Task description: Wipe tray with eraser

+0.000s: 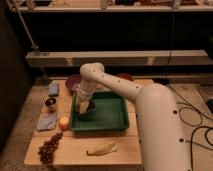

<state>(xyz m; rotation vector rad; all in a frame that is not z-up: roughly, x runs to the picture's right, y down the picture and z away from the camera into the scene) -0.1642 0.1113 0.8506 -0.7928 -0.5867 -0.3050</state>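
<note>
A green tray [107, 117] lies in the middle of the wooden table. My white arm reaches over from the right and its gripper [84, 107] is down inside the tray at its left side. A pale yellowish thing, likely the eraser [82, 107], shows at the gripper's tip against the tray floor. The gripper's own body hides how it is held.
Left of the tray are an orange fruit [64, 123], a grey cloth [47, 121], a small metal cup [51, 104] and a blue object [53, 88]. A dark bowl [75, 82] stands behind. Grapes [49, 148] and a banana [102, 148] lie near the front edge.
</note>
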